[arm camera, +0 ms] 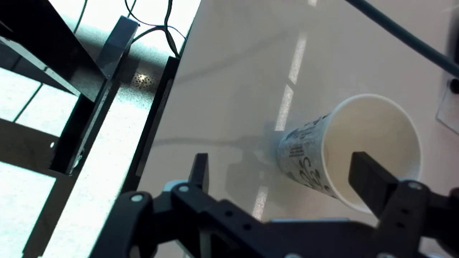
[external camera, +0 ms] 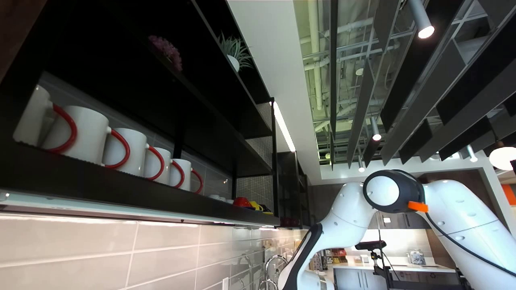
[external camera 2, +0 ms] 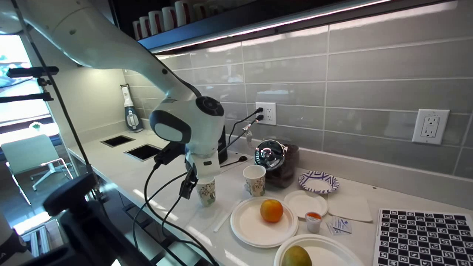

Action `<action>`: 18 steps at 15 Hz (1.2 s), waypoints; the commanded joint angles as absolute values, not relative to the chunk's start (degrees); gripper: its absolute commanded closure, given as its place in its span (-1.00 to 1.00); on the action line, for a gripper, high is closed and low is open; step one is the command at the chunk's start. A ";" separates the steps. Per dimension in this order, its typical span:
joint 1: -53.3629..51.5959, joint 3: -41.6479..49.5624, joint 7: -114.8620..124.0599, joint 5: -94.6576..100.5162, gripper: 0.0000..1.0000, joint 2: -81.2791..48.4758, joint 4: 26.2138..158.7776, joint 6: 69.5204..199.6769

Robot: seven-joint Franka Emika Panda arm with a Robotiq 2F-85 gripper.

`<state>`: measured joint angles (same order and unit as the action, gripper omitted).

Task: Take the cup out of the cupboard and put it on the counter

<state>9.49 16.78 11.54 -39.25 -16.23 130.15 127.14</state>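
The cupboard (external camera: pixel 133 191) is a dark open-fronted wall unit, and its lower shelf also shows in an exterior view (external camera 2: pixel 207 29). Small pale cups (external camera: pixel 215 197) stand on that shelf past the white mugs; their colour is too faint to tell, and I cannot make out the mint-green cup. My gripper (arm camera: pixel 281 161) is open and empty, low over the white counter (external camera 2: pixel 111 155). In the wrist view its right finger overlaps a patterned paper cup (arm camera: pixel 304 154) standing on the counter; I cannot tell whether they touch. The fingers are not clear in the exterior views.
White mugs with red handles (external camera: pixel 125 151) line the shelf. Another paper cup (external camera 2: pixel 255 180), a dark jar (external camera 2: pixel 284 166), an orange (external camera 2: pixel 271 210) on a plate (external camera 2: pixel 244 232) and a checkered board (external camera 2: pixel 417 236) are on the counter. Cables (external camera 2: pixel 162 221) hang by the arm.
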 commanded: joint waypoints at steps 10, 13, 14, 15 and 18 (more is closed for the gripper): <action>10.25 14.18 6.75 -36.41 -1.00 -8.59 137.08 134.87; 9.67 13.70 4.94 -29.84 -1.00 -5.00 139.57 140.40; 9.83 13.45 4.13 -27.74 -1.00 -3.61 140.65 141.90; 9.95 13.15 3.37 -25.65 -1.00 -2.18 141.66 143.09; 10.08 12.49 -0.53 -20.90 -1.00 2.74 145.91 145.97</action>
